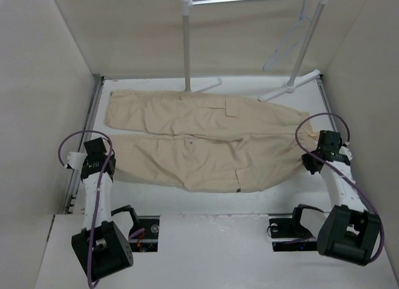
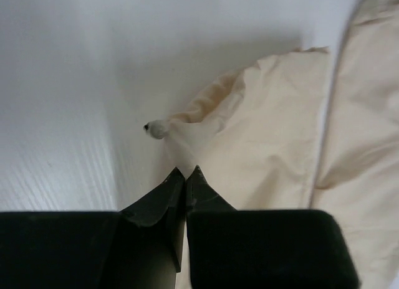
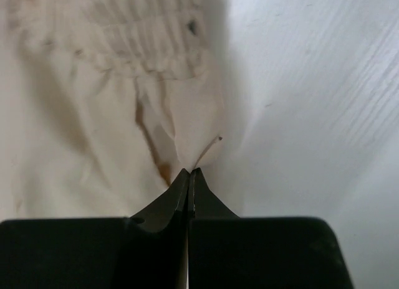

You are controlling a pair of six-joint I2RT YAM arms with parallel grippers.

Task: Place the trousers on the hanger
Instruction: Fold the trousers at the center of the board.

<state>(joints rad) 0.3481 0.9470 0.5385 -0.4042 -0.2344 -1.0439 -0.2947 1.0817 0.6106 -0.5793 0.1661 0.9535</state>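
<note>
**Trousers** [image 1: 199,142]: beige, spread flat across the middle of the top view. The legs run to the left and the waist lies at the right. One flap pocket [image 1: 235,107] shows on the upper leg. The lower leg's pocket sits near the bottom edge and is hard to make out.

**Hanger** [image 1: 299,20]: thin pale wire hanging from the rail at upper right, well apart from the trousers. It is faint against the wall, and its hook is cut off by the frame's top.

**Rack** [image 1: 186,46]: white tube with two posts. Its feet stand on the table [image 1: 206,198] above the trousers.

**Left gripper** [image 2: 186,175]: jaws together, tips pinching the hem edge of the lower leg. A small white cord end [image 2: 156,128] lies just beside it. In the top view the wrist hides the tips.

**Right gripper** [image 3: 189,174]: jaws together, with a peak of cloth drawn into the tips below the gathered waistband [image 3: 143,40]. The waistband is blurred.
</note>
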